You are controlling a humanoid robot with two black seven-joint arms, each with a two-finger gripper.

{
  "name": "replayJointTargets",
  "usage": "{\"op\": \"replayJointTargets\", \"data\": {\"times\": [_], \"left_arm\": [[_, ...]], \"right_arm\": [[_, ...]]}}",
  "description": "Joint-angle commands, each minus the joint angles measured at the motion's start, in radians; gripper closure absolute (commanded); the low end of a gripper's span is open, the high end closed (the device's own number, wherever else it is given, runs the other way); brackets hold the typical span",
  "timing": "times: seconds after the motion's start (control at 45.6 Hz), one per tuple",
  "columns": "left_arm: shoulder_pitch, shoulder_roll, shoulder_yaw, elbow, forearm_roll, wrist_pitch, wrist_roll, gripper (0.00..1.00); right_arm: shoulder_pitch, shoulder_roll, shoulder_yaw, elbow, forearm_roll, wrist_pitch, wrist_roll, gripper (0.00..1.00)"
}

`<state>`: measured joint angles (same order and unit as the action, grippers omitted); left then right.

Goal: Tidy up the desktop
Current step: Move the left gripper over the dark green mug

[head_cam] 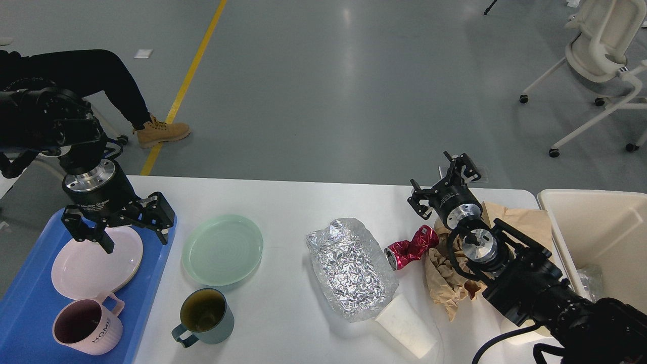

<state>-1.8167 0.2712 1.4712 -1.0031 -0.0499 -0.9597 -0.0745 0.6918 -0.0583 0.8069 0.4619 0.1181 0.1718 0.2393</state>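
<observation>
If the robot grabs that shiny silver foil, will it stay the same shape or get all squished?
The foil would probably squish: it is already wrinkled all over, so it likely bends easily. It looks thin and puffy, so it is probably very light. Pushed, it may slide along the desktop rather than roll.

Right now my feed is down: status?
Left tool open over tray. Right tool open, idle. Desktop cluttered: foil, can.
</observation>
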Motion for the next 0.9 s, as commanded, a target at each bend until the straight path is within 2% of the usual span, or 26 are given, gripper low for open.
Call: {"op": "replayJointTargets", "data": {"times": [0.0, 0.307, 0.876], "left_arm": [[0.002, -0.075, -0.040, -0.025, -0.001, 0.000, -0.004, 0.03], [0.099, -0.214, -0.055, -0.025, -0.001, 0.000, 0.001, 0.03], [0.178, -0.237, -0.040, 0.006, 0.002, 0.000, 0.012, 0.04]], "right_arm": [[0.000, 0.000, 0.000, 0.000, 0.000, 0.000, 0.000, 0.00], [0.000, 0.000, 0.000, 0.001, 0.000, 0.000, 0.000, 0.00], [0.000, 0.000, 0.000, 0.001, 0.000, 0.000, 0.000, 0.00]]}}
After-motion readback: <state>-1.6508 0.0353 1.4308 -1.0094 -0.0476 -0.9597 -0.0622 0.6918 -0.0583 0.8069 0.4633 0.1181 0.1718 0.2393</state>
